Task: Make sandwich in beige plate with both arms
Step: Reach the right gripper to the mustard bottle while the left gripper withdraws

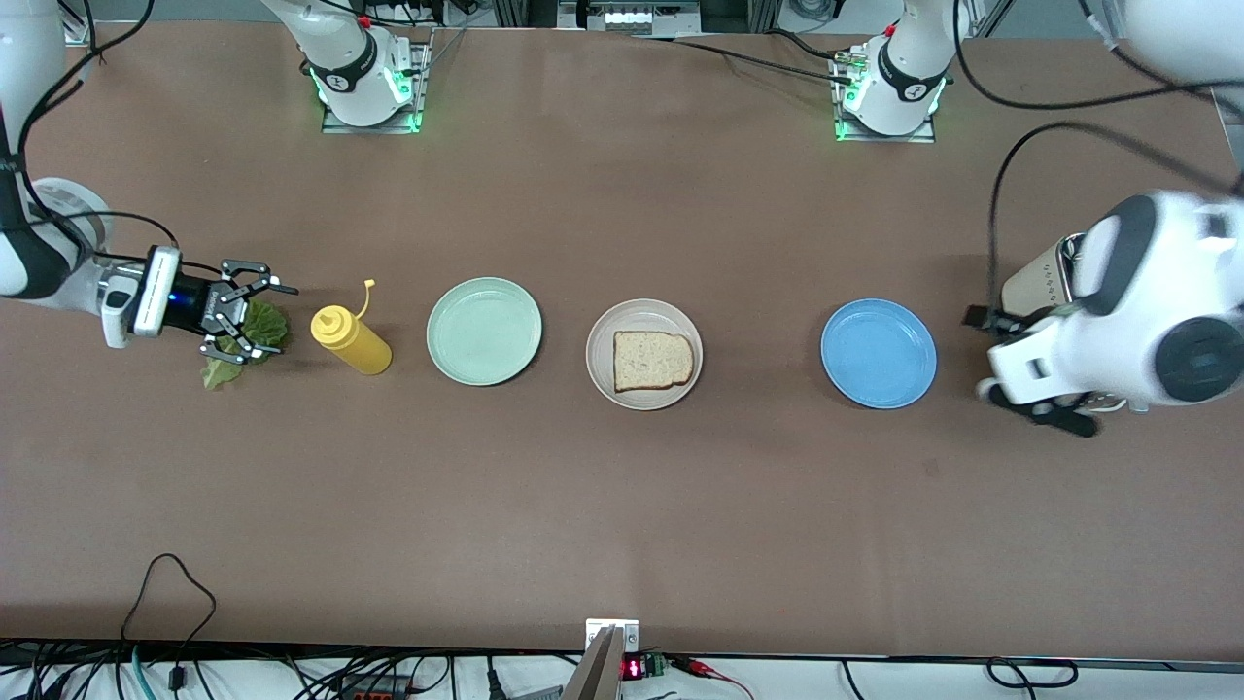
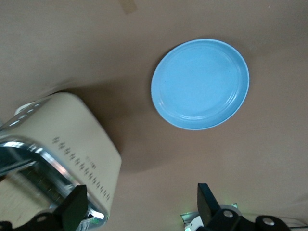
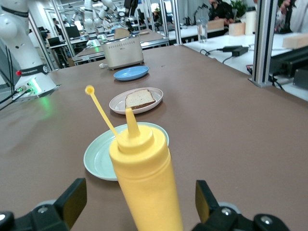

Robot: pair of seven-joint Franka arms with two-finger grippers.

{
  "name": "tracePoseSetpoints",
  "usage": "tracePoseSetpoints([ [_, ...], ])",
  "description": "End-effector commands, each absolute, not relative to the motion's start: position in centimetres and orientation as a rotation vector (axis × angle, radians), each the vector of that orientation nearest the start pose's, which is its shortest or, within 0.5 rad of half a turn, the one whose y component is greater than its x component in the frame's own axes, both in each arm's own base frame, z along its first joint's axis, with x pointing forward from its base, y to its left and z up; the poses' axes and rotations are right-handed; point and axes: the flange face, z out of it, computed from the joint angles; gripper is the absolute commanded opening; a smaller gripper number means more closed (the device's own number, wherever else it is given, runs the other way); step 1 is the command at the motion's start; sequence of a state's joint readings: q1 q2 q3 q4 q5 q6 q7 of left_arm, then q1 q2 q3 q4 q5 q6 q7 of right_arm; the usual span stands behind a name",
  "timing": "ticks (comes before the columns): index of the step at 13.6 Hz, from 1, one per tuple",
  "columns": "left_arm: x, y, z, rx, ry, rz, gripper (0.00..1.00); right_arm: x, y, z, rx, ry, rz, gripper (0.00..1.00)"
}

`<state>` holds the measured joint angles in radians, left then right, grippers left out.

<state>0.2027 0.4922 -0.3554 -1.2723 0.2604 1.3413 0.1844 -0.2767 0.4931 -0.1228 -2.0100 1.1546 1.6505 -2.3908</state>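
The beige plate (image 1: 643, 354) is seen at the centre of the front view, between a mint-green plate (image 1: 484, 331) and a blue plate (image 1: 878, 353), and one toast slice (image 1: 653, 361) is laid flat on it, its long axis running along the row of plates and its rounded top turned toward the left arm's end of the table. At mid-right of that view the left gripper (image 1: 1050, 410) is held with fingers spread and empty over a cream toaster (image 2: 62, 144). At mid-left the right gripper (image 1: 255, 313) is spread wide over the lettuce leaf (image 1: 243, 342), nothing grasped, just beside an upright yellow squeeze bottle (image 1: 351, 340).
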Motion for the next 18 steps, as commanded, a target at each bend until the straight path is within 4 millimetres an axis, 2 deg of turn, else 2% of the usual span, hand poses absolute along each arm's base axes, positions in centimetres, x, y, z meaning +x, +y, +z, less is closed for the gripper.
tracePoseSetpoints([
  [1,66.2,0.2,52.8,-3.017,0.402,0.416,1.00,54.6,-12.8,18.0,-1.521,-1.300,-1.092,1.00],
  [2,65.9,0.2,56.1,-3.037,0.373,0.248,1.00,54.8,-12.6,16.6,-1.499,-1.314,-1.115,1.00],
  [3,65.0,-0.7,57.1,-3.070,0.380,0.148,1.00,54.8,-12.5,15.6,-1.480,-1.326,-1.127,1.00],
  [4,63.2,-0.3,58.3,-3.114,0.332,0.043,1.00,54.7,-12.4,14.9,-1.474,-1.329,-1.130,1.00],
  [6,60.6,-0.2,58.7,-3.116,0.279,-0.056,1.00,54.6,-11.6,13.6,-1.454,-1.323,-1.174,1.00],
  [7,59.9,0.8,58.8,-3.116,0.258,-0.060,1.00,54.3,-11.2,12.6,-1.448,-1.315,-1.170,1.00],
  [8,59.1,1.2,59.9,-3.108,0.251,-0.128,1.00,54.2,-10.8,12.0,-1.446,-1.297,-1.176,1.00],
  [9,58.6,1.8,60.0,-3.104,0.236,-0.178,1.00,54.4,-10.0,11.9,-1.427,-1.287,-1.199,1.00],
  [11,57.5,1.3,60.2,-3.122,0.219,-0.035,1.00,54.5,-8.5,11.5,-1.400,-1.279,-1.205,1.00],
  [13,57.0,0.6,60.5,-3.130,0.159,0.015,1.00,54.9,-6.9,11.6,-1.384,-1.275,-1.210,1.00],
  [15,56.4,-1.4,60.6,-3.129,0.192,0.079,1.00,55.2,-5.4,11.5,-1.368,-1.273,-1.207,1.00],
  [18,56.1,-2.4,60.6,-3.123,0.192,0.108,1.00,55.3,-4.4,11.4,-1.358,-1.277,-1.196,1.00],
])
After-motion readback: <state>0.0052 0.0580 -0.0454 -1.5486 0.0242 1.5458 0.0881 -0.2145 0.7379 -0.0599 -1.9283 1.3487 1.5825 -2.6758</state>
